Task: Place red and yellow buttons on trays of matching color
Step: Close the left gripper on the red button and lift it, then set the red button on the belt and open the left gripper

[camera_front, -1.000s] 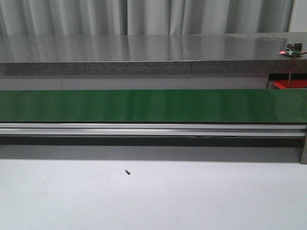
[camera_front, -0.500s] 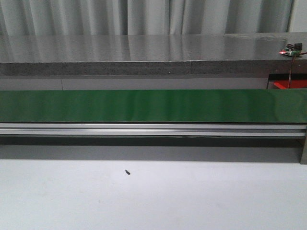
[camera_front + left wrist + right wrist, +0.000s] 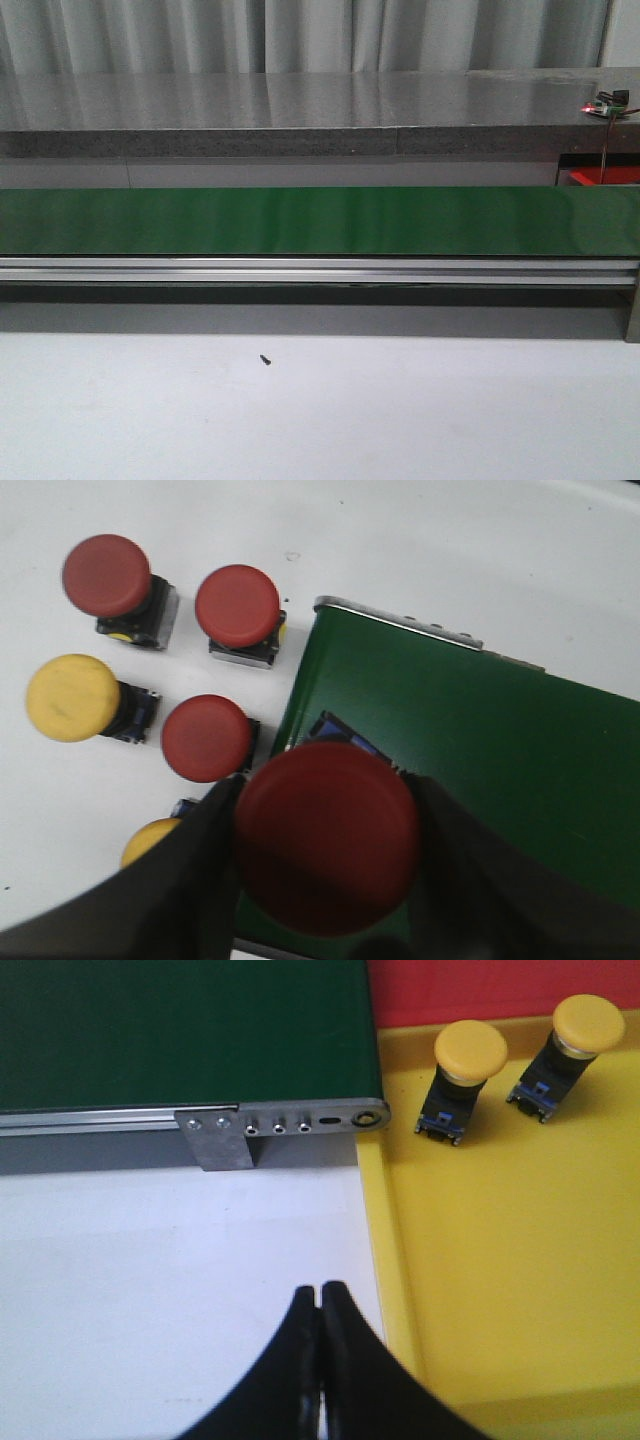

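Clamping one red button [image 3: 325, 835] in left pincer [image 3: 325, 880] over green belt [image 3: 470, 740] end, seemingly for conveying; right pincer [image 3: 320, 1360] together, empty, beside yellow tray [image 3: 500, 1260].

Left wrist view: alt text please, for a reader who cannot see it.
The left gripper is shut on a red button above the end of the green belt. On the white table beside the belt stand three more red buttons and two yellow ones.
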